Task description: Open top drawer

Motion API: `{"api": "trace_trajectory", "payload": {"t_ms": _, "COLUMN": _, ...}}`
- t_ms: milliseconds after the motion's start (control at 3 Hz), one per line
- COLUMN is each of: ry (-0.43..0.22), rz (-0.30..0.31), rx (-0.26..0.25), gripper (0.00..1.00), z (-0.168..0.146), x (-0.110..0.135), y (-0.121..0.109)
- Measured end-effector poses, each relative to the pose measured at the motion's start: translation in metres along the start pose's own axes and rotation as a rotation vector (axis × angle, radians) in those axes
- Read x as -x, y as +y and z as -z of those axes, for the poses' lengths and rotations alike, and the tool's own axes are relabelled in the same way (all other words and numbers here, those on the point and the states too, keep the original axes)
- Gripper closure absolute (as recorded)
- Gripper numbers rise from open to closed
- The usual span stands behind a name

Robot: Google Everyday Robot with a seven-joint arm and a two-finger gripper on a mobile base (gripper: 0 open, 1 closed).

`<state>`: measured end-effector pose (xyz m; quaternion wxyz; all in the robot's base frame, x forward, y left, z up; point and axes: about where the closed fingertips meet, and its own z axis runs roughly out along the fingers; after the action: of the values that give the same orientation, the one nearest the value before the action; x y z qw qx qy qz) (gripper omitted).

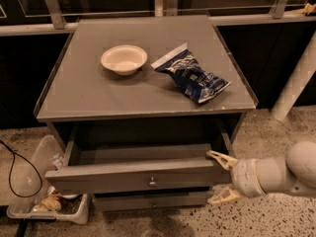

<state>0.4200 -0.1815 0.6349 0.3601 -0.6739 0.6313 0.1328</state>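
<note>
The top drawer [108,177] is seen at lower centre of the frame, already drawn well out from the cabinet, w/ its plain grey inside exposed behind the front. One small round knob [152,182] is set approx. mid-front; it is not being used.

Instead the drawer is worked from its right end. The gripper [220,177] is placed at lower right, w/ its two fingers spread wide, one above the front's top edge and one below its bottom edge, so the end of the front is straddled. Nothing is pinched. This is judged to be a hooking hold, so the front can be dragged outward w/o a fine grip on the tiny knob. Whether the pads actually touch the front cannot be told.

A second, shorter drawer front [148,200] is seen just beneath, shut; two fronts are counted in all.

On the cabinet top [84,90], upper centre, one white bowl [124,59] and one blue snack bag [191,75] are left lying, near each other but apart; neither is involved.

At lower left, one clear tray [24,209] of scraps is set on the floor beside the cabinet, and one black cable [11,174] is looped at the left edge.
</note>
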Motion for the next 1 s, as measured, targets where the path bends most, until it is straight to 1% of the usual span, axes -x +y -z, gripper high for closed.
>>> {"api": "trace_trajectory", "payload": {"t_ms": 333, "ry": 0.001, "rz": 0.01, "rx": 0.002, "gripper": 0.6, "z": 0.007, "x": 0.0019, "y": 0.0116}}
{"api": "trace_trajectory", "payload": {"t_ms": 667, "ry": 0.001, "rz": 0.01, "rx": 0.002, "gripper": 0.84, "z": 0.0111, "x": 0.0058, "y": 0.0095}}
{"api": "trace_trajectory", "payload": {"t_ms": 1000, "ry": 0.001, "rz": 0.01, "rx": 0.002, "gripper": 1.0, "z": 0.0135, "x": 0.0079, "y": 0.0085}}
